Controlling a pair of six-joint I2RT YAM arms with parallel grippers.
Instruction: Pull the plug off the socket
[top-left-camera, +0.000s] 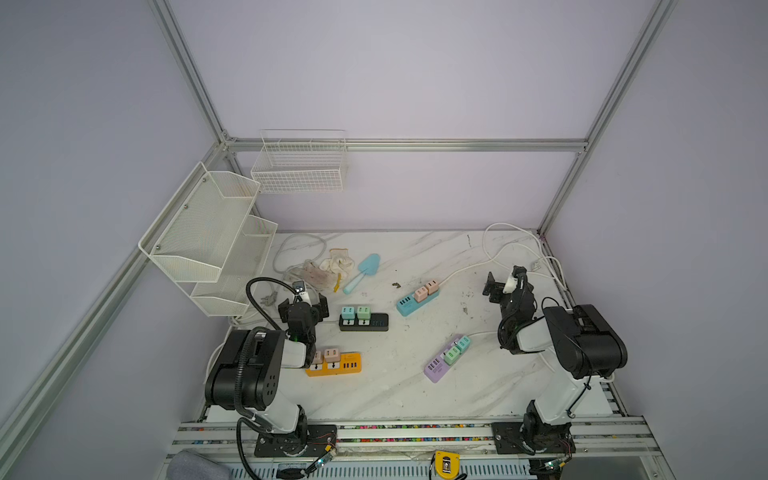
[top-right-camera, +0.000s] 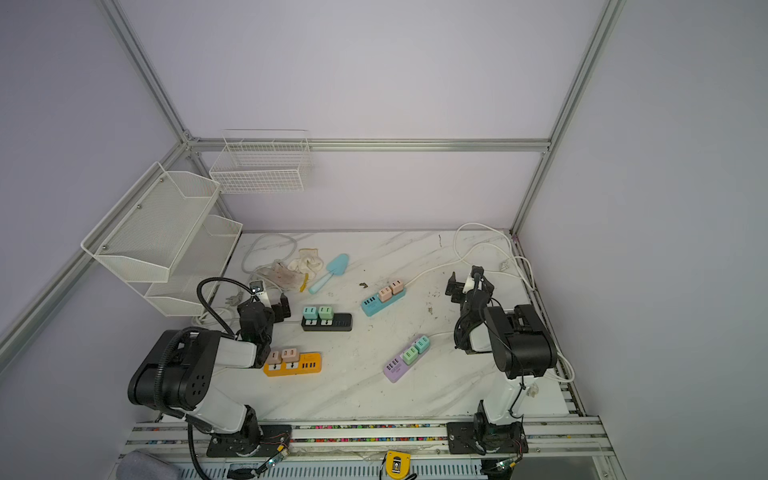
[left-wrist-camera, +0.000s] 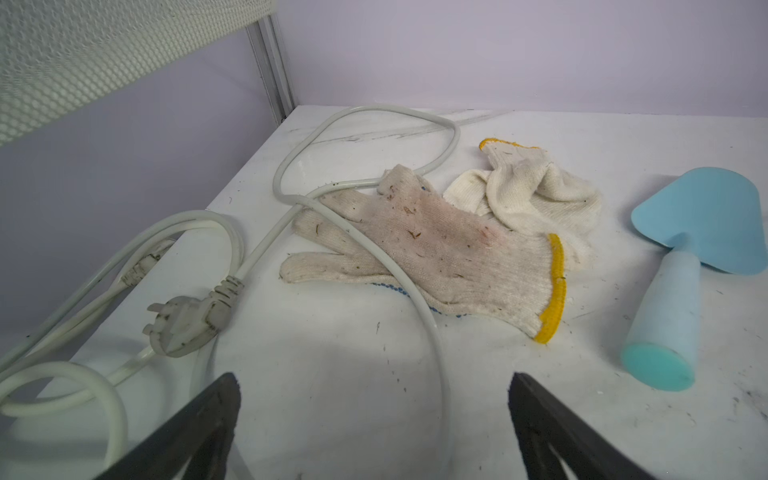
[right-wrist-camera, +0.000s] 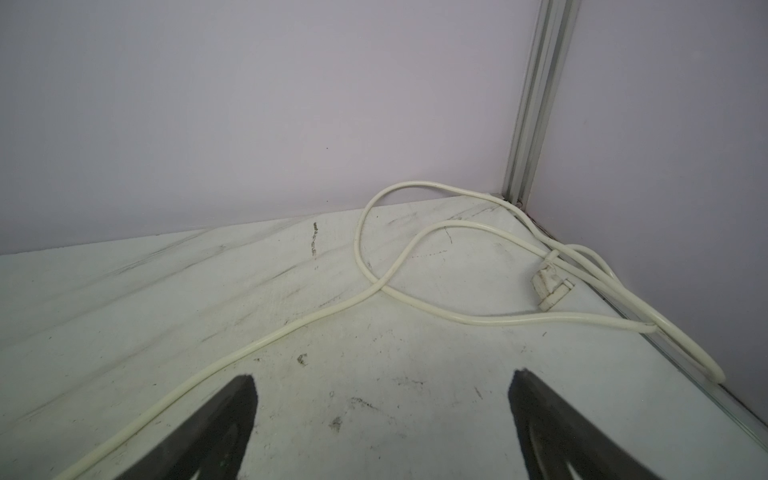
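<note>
Plugs: teal plug (top-left-camera: 348, 312) & green plug (top-left-camera: 363, 312) seated in black strip (top-left-camera: 377, 322); L gripper (top-left-camera: 303, 304) just left of it, R gripper (top-left-camera: 504, 281) well right; both jaws wide open, empty.

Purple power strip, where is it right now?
In both top views the purple power strip lies right of centre, nearer the camera than the blue power strip.

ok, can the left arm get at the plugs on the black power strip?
Probably yes: the open left pincer sits beside the black power strip, bare marble tabletop between; its teal cube plug and green cube plug stand unobstructed.
</note>
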